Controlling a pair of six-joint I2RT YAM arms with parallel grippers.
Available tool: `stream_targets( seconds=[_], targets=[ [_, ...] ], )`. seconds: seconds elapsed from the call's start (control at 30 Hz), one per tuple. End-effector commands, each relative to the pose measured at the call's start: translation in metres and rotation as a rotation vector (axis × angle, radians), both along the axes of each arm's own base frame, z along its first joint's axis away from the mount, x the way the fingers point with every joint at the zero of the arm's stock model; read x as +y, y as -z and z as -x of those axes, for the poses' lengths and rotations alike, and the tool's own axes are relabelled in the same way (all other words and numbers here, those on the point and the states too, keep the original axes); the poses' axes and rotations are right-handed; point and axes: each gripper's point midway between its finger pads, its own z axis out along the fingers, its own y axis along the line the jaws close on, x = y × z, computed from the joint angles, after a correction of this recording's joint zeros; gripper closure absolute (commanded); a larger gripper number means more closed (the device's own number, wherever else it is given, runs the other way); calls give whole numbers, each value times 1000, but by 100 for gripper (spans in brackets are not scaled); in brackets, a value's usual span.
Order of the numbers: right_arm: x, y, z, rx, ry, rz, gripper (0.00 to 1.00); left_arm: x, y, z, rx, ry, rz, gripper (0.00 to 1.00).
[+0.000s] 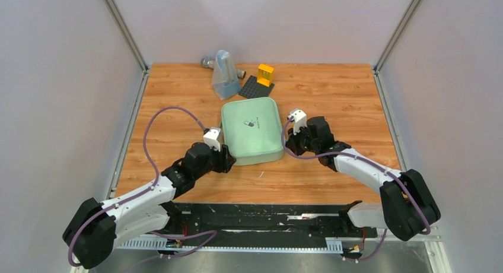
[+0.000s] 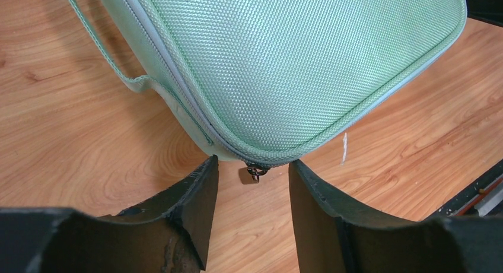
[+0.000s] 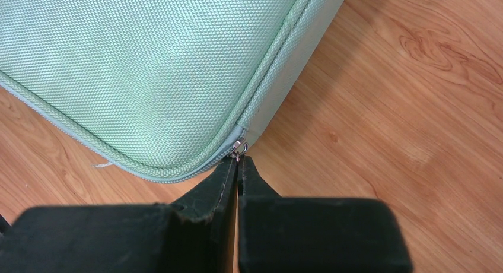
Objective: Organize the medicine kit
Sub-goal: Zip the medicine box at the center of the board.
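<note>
The medicine kit (image 1: 251, 132) is a mint-green zipped case lying flat in the middle of the table, lid closed. My left gripper (image 1: 229, 160) is at its near-left corner. In the left wrist view that gripper (image 2: 253, 165) is open, its jaws standing either side of a small metal zipper pull (image 2: 249, 175) that hangs from the kit (image 2: 296, 65), without touching it. My right gripper (image 1: 287, 145) is at the kit's right side. In the right wrist view it (image 3: 238, 161) is shut on a second zipper pull (image 3: 238, 146) at the corner of the kit (image 3: 148, 77).
A translucent bluish pouch (image 1: 224, 77), a dark grey studded baseplate (image 1: 256, 86) with a yellow block (image 1: 265, 75) and a grey metal piece (image 1: 207, 62) sit at the back. The kit's carry strap (image 2: 112, 65) bows out from its left side. White walls enclose the table.
</note>
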Motion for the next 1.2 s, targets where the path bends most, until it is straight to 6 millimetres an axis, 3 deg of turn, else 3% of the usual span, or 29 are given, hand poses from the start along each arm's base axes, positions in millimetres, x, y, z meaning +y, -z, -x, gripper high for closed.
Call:
stream_targets(
  seconds=[0.0,0.4,0.67,1.17],
  targets=[
    [13,-33,-18,-67,2,-79,100,-2,-10,-9,-69,-31,18,48],
    [14,-33,-18,-54,3,-80,100,1,5,-9,-58,-53,-22,52],
    [14,-33,-18,-46,6,-78,100,-3,11,-12,-63,-65,-22,63],
    [11,-27,-11,-23,4,-71,100,-2,-2,-20,-115,-78,-31,92]
  ],
)
